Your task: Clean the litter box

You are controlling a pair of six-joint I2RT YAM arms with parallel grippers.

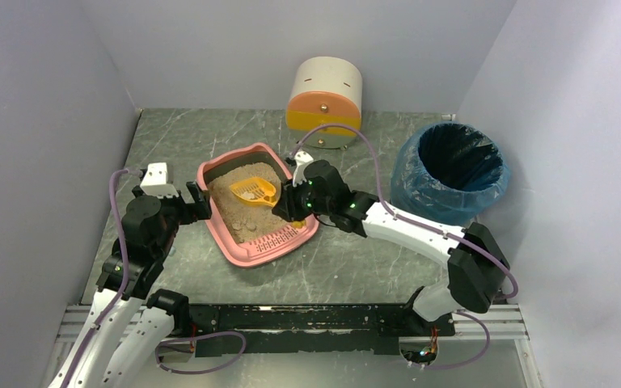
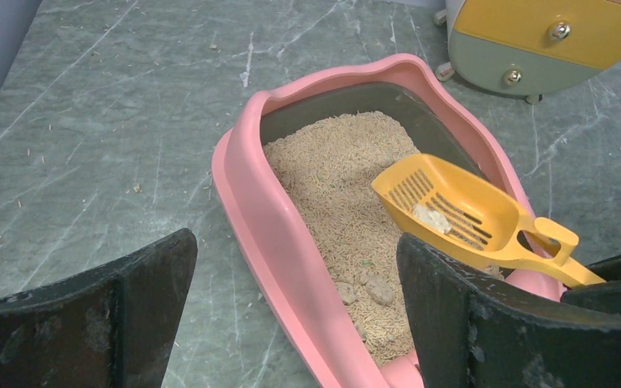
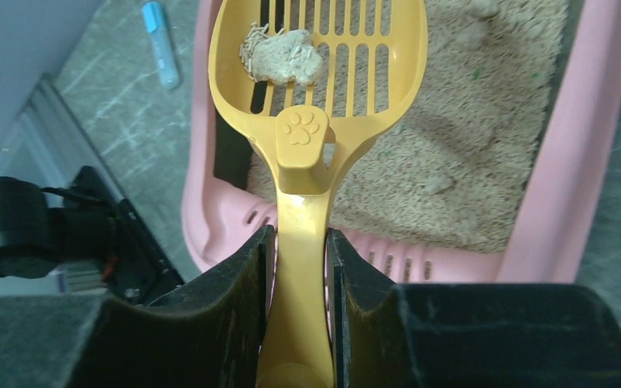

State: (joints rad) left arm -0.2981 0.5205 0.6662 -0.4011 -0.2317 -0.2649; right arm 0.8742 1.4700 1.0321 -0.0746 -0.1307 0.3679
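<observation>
Grey marbled table (image 1: 356, 267), pale walls all round. The pink litter box (image 1: 247, 256) sits askew between the two grippers, with its slotted ledge just ahead of the right one and its cat-ear bumps at the far end. Inside is beige litter with a few clumps. The right gripper (image 1: 285, 202) is clamped on the handle of an orange slotted scoop (image 1: 253, 191), which holds a clump (image 3: 285, 56) above the litter. The left gripper (image 1: 198, 200) gapes wide and empty, the box's side rim just ahead.
</observation>
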